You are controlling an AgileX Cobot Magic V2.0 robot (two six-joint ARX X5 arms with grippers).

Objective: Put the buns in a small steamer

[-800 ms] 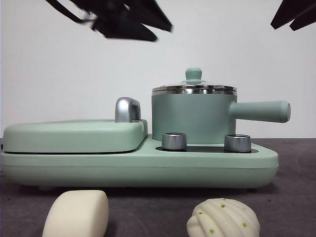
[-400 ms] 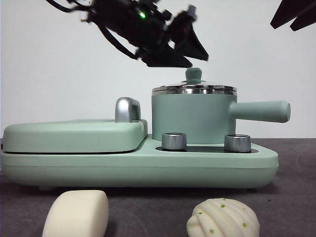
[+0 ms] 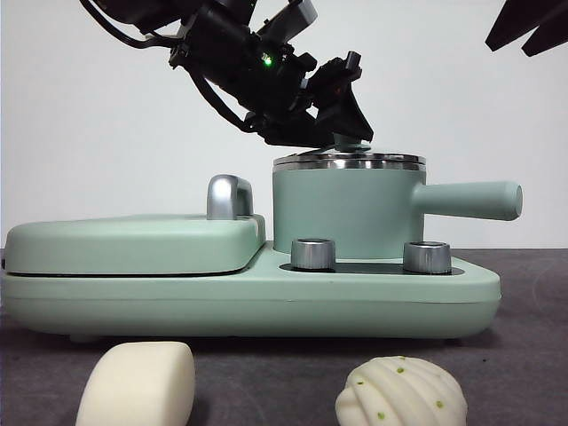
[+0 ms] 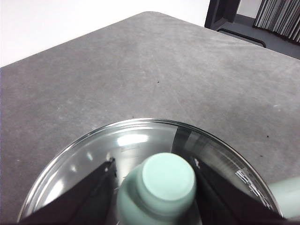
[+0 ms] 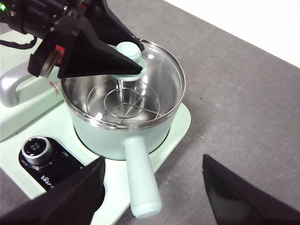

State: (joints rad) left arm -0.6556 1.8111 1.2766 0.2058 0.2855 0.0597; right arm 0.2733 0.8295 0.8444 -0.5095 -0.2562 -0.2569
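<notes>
Across the grey tabletop (image 3: 532, 355), a mint cooker base (image 3: 248, 297) takes up most of the front view, with a flat hinged plate (image 3: 133, 244) and its chrome handle (image 3: 229, 197) on one half. On the other half sits the steamer (image 3: 346, 209), side handle (image 3: 466, 200) jutting outward, glass lid (image 4: 140, 145) on top and closed. Inside, through the glass, a wire rack (image 5: 123, 104) and nothing else.

Above the lid, the left gripper (image 3: 342, 133), angled down with fingers (image 4: 93, 187) spread to either side of the green knob (image 4: 166, 180). In the left wrist view the knob sits between them with narrow gaps showing, so not yet pinched by the look of it. Placed that way, presumably, to lift the lid off before anything can go in.

High at a top corner of the front view, the right gripper (image 5: 152, 187), waiting well apart from the pot, fingers wide apart around nothing.

Both buns lie on the tabletop in front of the base, apart from each other: smooth bun (image 3: 138, 386) before the plate, ridged bun (image 3: 401, 392) before the two steel dials (image 3: 312, 253).

In the way: only the lid. Once lifted, needs a resting place clear of the buns.
</notes>
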